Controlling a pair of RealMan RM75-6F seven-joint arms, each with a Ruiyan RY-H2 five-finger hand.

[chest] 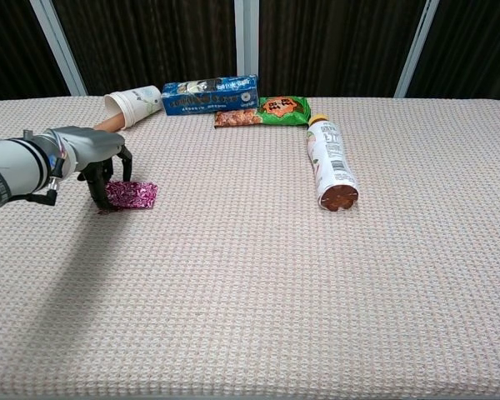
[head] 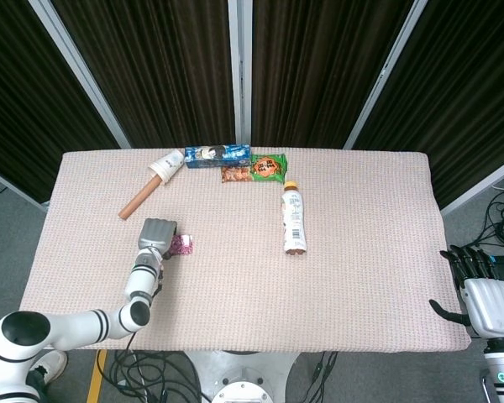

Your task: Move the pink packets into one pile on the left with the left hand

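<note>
1. Pink and crinkly with a foil shine, the pink packet (chest: 131, 194) lies flat on the woven table cloth (chest: 258, 275) at your far left; only one packet is plainly visible, and you cannot tell whether another lies under it.
2. Your left hand (chest: 97, 156) arches over the packet's left end, fingers (chest: 96, 188) curled down with their tips on or at its edge; whether they actually grip it you cannot tell from either view. From the head view the hand (head: 158, 234) covers most of the packet (head: 182, 244), leaving a small pink corner showing at its right.
3. Behind the hand, at the back left of the table, one white paper cup (chest: 136, 102) lies on its side, with one brown stick-like roll (head: 136, 203) sticking out of its mouth.
4. Next comes one blue box (chest: 210, 94) lying flat, then one green and orange snack bag (chest: 267, 110) touching its right end.
5. Right of centre, one bottle (chest: 329, 163) with a white label lies on its side, its base toward you.
6. Your right hand (head: 479, 290) hangs off the table's right edge, well apart from everything, fingers spread and holding nothing.
</note>
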